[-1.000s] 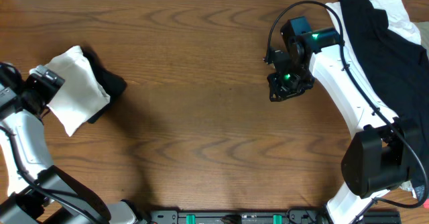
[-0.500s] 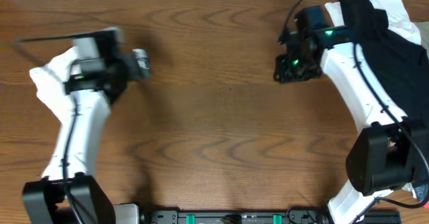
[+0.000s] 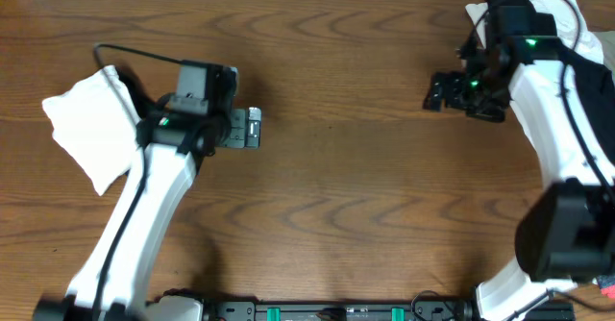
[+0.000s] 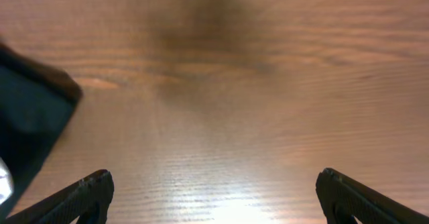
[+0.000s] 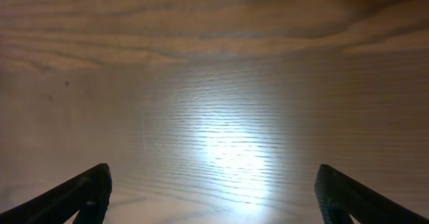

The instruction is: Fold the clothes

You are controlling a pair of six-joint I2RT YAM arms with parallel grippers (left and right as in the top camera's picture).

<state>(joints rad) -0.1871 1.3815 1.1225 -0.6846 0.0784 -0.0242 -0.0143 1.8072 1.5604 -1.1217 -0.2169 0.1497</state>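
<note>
Brown wood bench (image 3: 336,215). Left pincer (image 3: 245,129) left of centre, fingers wide apart (wrist view: only wood between tips). Just left of it, at left edge, lies folded white garment (image 3: 86,134), black garment (image 4: 27,130) peeking from beneath. Farther right, right pincer (image 3: 444,92) also spread wide, over wood. Far right corner: heap of black and white clothes (image 3: 594,42), partly behind arm.

Left gripper (image 3: 250,129) and right gripper (image 3: 435,92), fingers spread wide, both empty.
</note>
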